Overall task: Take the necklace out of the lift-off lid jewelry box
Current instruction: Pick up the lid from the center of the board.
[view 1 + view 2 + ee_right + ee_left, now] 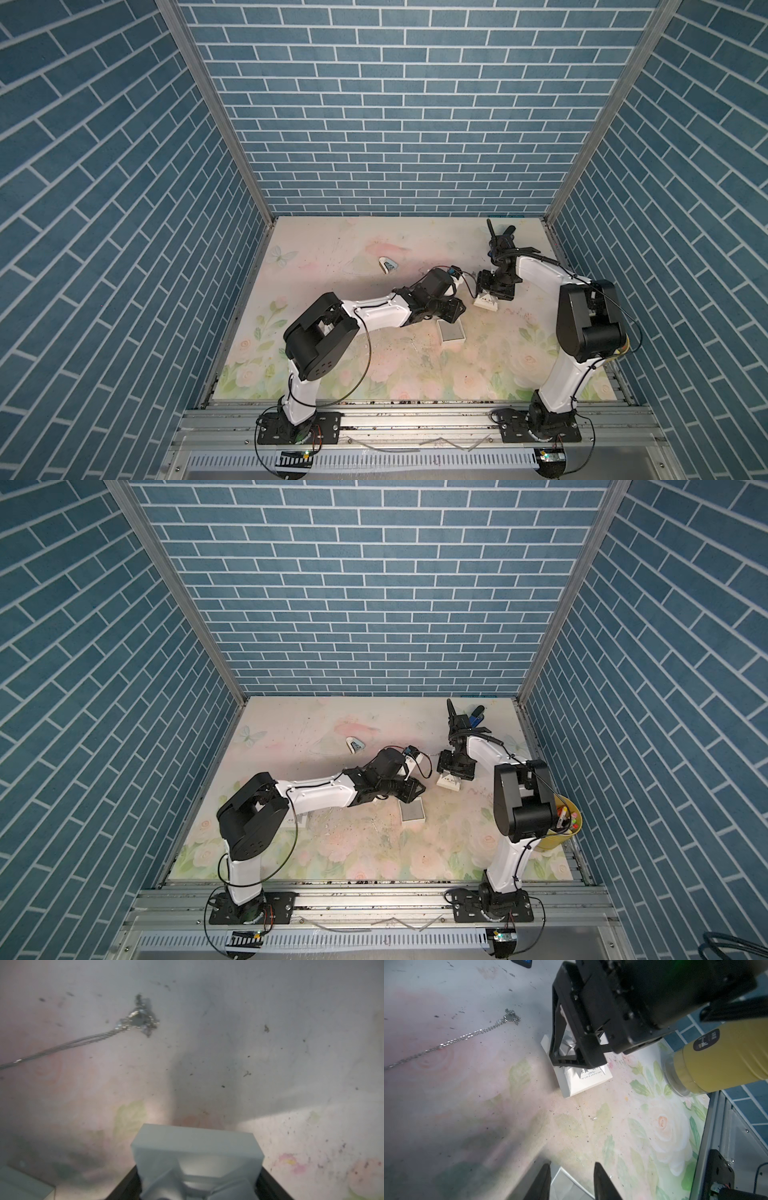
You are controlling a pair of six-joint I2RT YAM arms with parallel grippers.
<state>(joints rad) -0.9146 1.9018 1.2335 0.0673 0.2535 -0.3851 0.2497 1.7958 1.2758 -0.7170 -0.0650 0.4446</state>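
The silver necklace (467, 1035) lies stretched out on the floral table (488, 1105), its pendant (143, 1018) clear of both box parts. A white lid (583, 1078) with printed text is just above the table. My right gripper (488, 297) holds it, and in the right wrist view its black fingers (128, 1180) press against both sides of the lid (195, 1147). The box base (451, 332), white with a grey lining, sits just below my left gripper (451, 318). That gripper (572, 1164) is open, with a corner of the base (566, 1180) showing between its fingers; I cannot tell if they touch it.
A yellow cup (561, 825) holding pens stands at the table's right edge, close to the right arm. A small white and blue object (387, 265) lies toward the back centre. A black and blue tool (500, 239) sits at the back right.
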